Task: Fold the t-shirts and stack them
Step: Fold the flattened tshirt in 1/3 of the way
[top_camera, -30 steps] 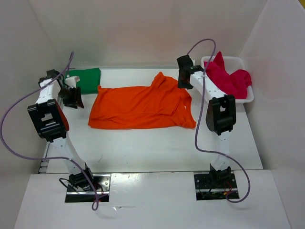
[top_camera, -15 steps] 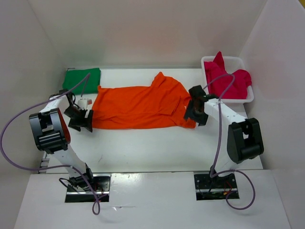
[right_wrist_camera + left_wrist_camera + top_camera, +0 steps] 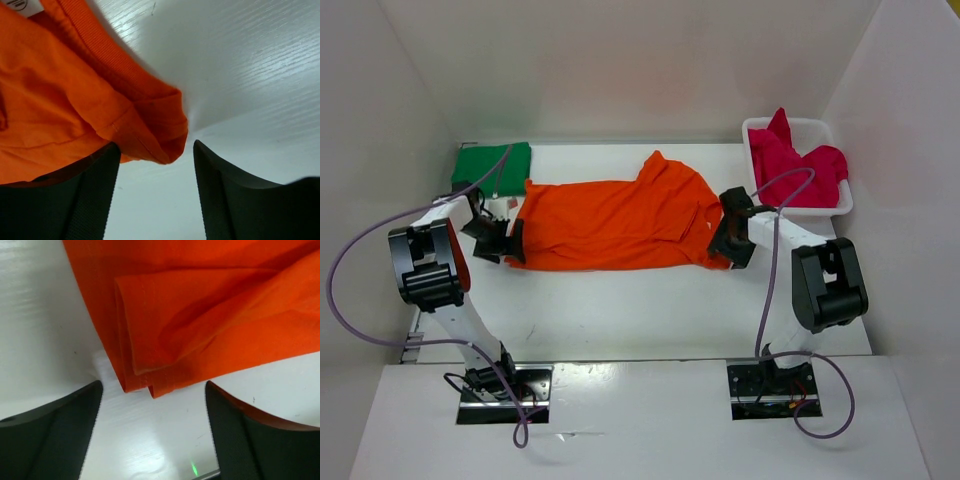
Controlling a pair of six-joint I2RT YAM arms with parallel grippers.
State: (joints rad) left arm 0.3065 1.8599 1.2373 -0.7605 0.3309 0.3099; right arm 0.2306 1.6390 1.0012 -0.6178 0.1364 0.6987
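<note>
The orange t-shirt (image 3: 615, 222) lies half-folded across the middle of the table. My left gripper (image 3: 510, 243) is open at its near left corner; in the left wrist view (image 3: 154, 405) the folded hem corner (image 3: 145, 380) lies just ahead of the open fingers (image 3: 55, 430). My right gripper (image 3: 728, 247) is open at the shirt's near right corner; in the right wrist view (image 3: 155, 170) the orange cloth edge (image 3: 155, 135) hangs between the fingers (image 3: 235, 200), not pinched. The green t-shirt (image 3: 492, 166) lies folded at the back left. The magenta-red t-shirt (image 3: 795, 165) is heaped in the basket.
The white plastic basket (image 3: 838, 205) stands at the back right. White walls enclose the table on three sides. Purple cables loop off both arms. A white label (image 3: 25, 6) shows inside the orange collar.
Both arms came down from the back of the table toward me and now sit at the orange shirt's near corners. The shirts have not moved.
</note>
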